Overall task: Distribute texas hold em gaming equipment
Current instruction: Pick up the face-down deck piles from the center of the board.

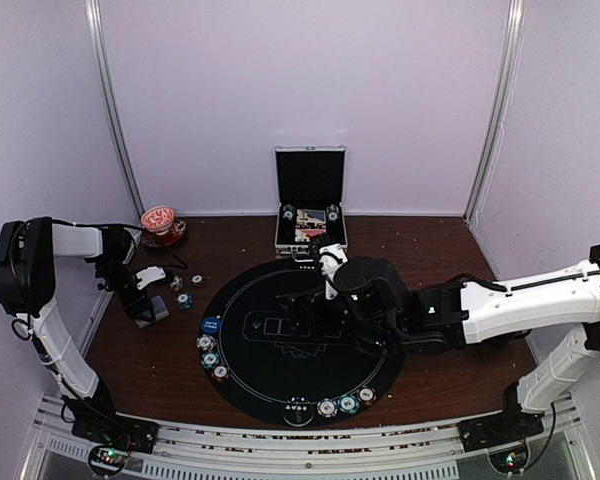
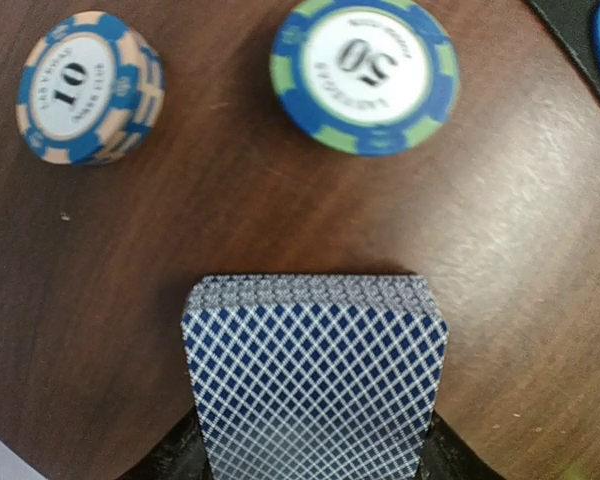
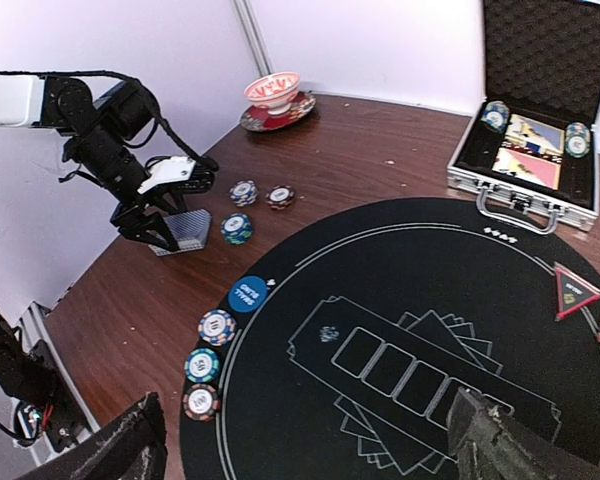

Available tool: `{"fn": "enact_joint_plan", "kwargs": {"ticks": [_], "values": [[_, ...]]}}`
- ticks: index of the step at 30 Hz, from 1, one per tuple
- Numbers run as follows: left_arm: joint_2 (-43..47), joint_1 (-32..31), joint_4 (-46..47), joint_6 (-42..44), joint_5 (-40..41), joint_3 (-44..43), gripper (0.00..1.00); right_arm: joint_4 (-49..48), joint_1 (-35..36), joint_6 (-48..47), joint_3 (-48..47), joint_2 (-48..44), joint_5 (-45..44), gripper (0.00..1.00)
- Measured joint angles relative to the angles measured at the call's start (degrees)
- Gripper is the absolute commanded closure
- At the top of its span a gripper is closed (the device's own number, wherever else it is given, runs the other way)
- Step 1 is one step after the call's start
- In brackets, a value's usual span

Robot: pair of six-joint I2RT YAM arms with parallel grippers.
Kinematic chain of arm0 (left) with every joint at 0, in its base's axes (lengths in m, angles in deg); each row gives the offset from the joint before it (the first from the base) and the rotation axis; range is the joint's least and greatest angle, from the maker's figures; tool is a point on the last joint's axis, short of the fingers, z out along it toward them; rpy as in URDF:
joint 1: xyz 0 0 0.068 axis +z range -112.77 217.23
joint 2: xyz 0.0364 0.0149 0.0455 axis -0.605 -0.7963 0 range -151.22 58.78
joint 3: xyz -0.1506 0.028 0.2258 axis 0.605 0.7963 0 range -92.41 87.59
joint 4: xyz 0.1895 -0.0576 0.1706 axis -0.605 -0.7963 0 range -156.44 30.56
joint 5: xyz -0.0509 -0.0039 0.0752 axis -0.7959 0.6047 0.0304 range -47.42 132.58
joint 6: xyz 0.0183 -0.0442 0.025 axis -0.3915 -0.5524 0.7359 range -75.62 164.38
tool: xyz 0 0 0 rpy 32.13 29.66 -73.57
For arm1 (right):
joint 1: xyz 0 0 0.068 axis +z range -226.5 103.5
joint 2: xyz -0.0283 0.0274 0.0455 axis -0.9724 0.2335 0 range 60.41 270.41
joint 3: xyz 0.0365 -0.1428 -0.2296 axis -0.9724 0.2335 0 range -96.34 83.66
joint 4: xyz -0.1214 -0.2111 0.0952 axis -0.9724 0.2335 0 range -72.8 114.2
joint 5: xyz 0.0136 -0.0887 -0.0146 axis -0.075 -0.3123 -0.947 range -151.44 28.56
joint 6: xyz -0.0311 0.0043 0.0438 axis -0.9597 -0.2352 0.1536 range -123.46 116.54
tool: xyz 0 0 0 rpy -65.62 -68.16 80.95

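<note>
Left gripper (image 3: pixel 178 236) pinched the deck of cards (image 2: pixel 315 390) over the wooden table (image 2: pixel 280 220), beside two chips (image 2: pixel 365 70); right gripper (image 3: pixel 305 405) hung spread wide above the black mat (image 3: pixel 400 260).

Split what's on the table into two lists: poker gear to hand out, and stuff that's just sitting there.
To hand out: deck; 50 chip; 10 chip; three chips at the mat edge; blue button; chip stacks in the case.
Just sitting there: case; mat; bowl and plate.
</note>
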Motion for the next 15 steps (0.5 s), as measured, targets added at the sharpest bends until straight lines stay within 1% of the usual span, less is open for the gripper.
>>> {"fn": "enact_joint_plan", "kwargs": {"ticks": [4, 7, 15], "values": [[0.55, -0.11, -2.14, 0.28, -0.94, 0.20, 0.57, -0.63, -1.44, 0.48, -6.40, 6.38, 5.64, 0.00], [1.14, -0.17, -3.13, 0.46, -1.75, 0.55, 0.56, -2.32, -3.85, 2.47, -9.11, 10.82, 11.28, 0.00], [4.48, -0.26, -5.62, 0.96, -4.42, 0.98, 0.55, -11.13, -12.44, 11.80, -11.67, 23.23, 28.28, 0.02]]}}
